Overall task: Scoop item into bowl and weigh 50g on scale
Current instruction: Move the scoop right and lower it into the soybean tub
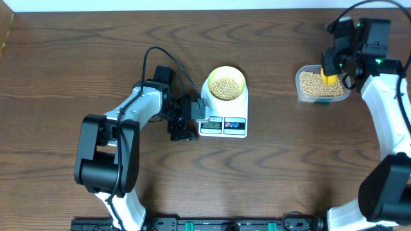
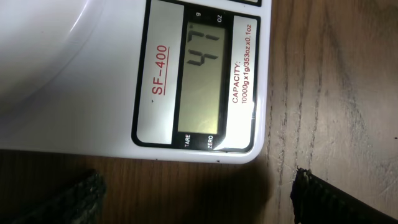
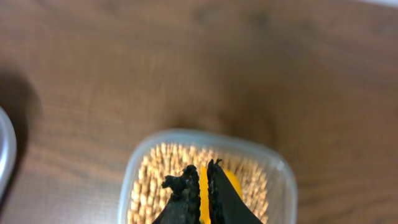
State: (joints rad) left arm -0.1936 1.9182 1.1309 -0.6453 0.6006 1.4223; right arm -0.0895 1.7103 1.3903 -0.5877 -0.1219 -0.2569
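The white scale [image 1: 223, 119] stands mid-table with the pale yellow-green bowl [image 1: 227, 83] on it, and the bowl holds a layer of tan beans [image 1: 225, 88]. The left wrist view shows the scale's display [image 2: 202, 81] reading 47. My left gripper [image 1: 192, 117] is open and empty beside the scale's left edge; in its wrist view [image 2: 196, 196] the fingers stand wide apart over bare wood. My right gripper [image 1: 329, 70] hovers over the clear tub of beans [image 1: 319, 85]. It is shut on a yellow scoop [image 3: 204, 193] above the beans [image 3: 152, 180].
The clear rounded-square tub [image 3: 134, 171] sits at the far right of the brown wooden table [image 1: 77, 58]. A black cable [image 1: 154, 54] loops behind my left arm. A rail with fittings runs along the table's front edge.
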